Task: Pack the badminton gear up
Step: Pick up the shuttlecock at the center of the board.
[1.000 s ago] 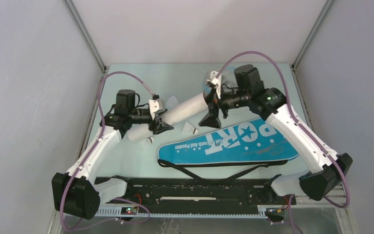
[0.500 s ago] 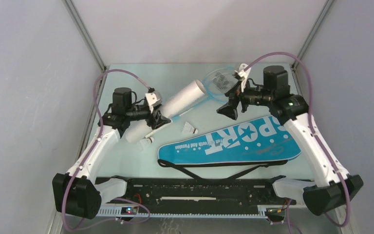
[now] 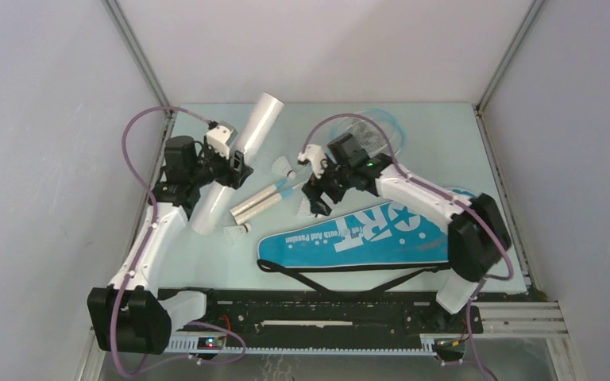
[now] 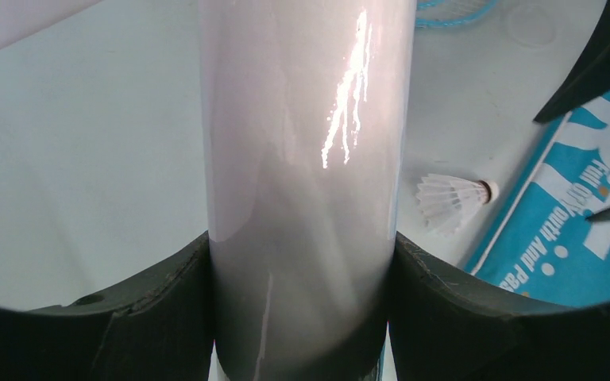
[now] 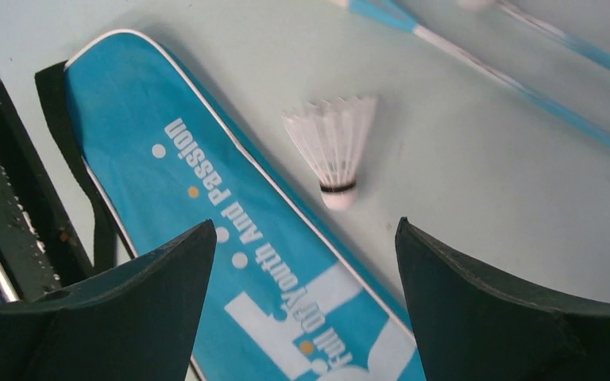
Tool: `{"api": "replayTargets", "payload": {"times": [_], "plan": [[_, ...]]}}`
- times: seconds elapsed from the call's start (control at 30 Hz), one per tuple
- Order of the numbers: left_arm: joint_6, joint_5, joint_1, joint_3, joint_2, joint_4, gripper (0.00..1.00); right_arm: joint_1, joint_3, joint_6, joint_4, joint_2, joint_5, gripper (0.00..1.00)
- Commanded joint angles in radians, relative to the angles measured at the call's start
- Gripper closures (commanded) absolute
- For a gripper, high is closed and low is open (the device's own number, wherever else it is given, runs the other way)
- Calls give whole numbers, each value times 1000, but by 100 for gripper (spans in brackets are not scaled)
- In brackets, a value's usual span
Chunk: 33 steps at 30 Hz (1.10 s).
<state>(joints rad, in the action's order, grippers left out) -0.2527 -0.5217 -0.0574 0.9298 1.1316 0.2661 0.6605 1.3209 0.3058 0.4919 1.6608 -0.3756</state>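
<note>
My left gripper (image 3: 237, 168) (image 4: 302, 248) is shut on the long white tube (image 3: 248, 139) (image 4: 306, 119), which slants from the near left up toward the back wall. My right gripper (image 3: 314, 200) (image 5: 302, 230) hangs open, nothing between its fingers, just above the edge of the blue SPORT bag (image 3: 389, 230) (image 5: 206, 206). A white shuttlecock (image 5: 333, 151) (image 4: 453, 200) lies on the table just beyond its fingertips. Two more shuttlecocks (image 3: 284, 167) (image 3: 238, 232) lie nearby. The rackets' pale handles (image 3: 258, 204) lie beside the tube, their blue heads (image 3: 375, 127) at the back.
The bag's black strap (image 3: 341, 270) loops toward the black base rail (image 3: 310, 313) at the near edge. Grey enclosure walls close in left, right and back. The rackets' thin blue shafts (image 5: 484, 71) cross the table behind the shuttlecock.
The left arm swung the tube up and to the left, uncovering the racket handles. The right arm came from the back right down and left to the shuttlecock beside the bag.
</note>
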Motion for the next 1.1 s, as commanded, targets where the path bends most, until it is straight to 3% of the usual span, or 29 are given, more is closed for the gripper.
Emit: {"api": "replayTargets", "payload": {"times": [0.0,0.4,0.83,1.07], "plan": [[58,73,27,80,-34,-59,84,37,147,178,54,108,-25,8],[76,85,87,71,-43,-67,84,133,495,547,362,387,-29,9],[64,60,105,61,-56,-66,84,201,650,768,553,566,102,16],[66,44,106,60,-49,-65,84,229,660,833,591,601,253,39]]}}
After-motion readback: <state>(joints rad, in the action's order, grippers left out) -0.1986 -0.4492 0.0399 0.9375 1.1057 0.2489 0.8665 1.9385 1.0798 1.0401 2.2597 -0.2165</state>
